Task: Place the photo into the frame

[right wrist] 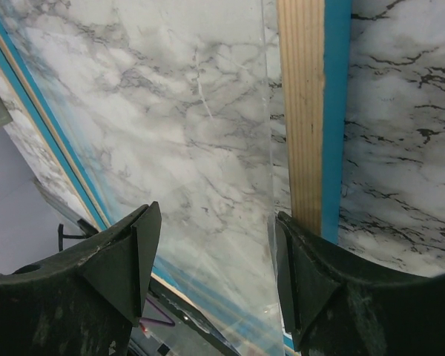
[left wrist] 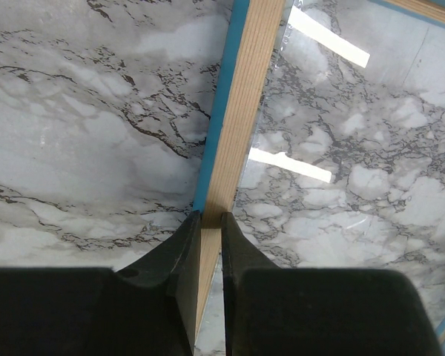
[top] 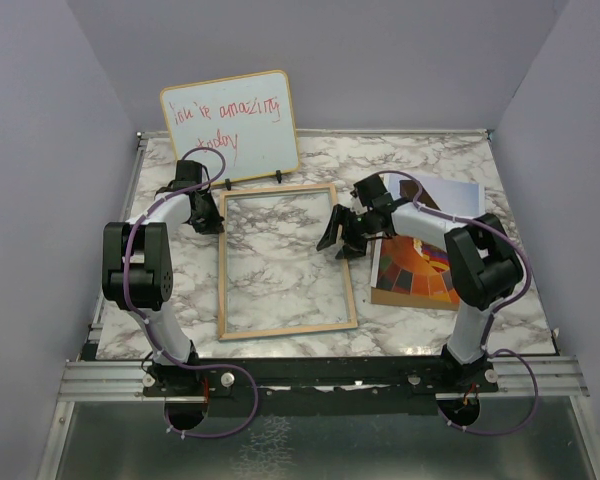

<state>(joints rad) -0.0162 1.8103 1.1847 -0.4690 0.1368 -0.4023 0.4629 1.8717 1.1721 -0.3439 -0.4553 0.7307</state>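
The frame (top: 288,328) lies flat on the marble table with its light wood face up and the clear pane inside. My left gripper (top: 211,220) is shut on its left rail near the far corner. In the left wrist view the gripper (left wrist: 210,216) pinches the wood rail (left wrist: 241,104), which has a blue outer edge. My right gripper (top: 338,240) is open and empty above the frame's right rail. In the right wrist view it (right wrist: 211,241) spans the pane, with the rail (right wrist: 304,111) by its right finger. The photo (top: 420,272) lies face up to the right of the frame, partly under my right arm.
A whiteboard (top: 230,125) with red handwriting leans at the back, just behind the frame's far edge. Grey walls close in the table on the left, back and right. The metal mounting rail (top: 320,378) runs along the near edge.
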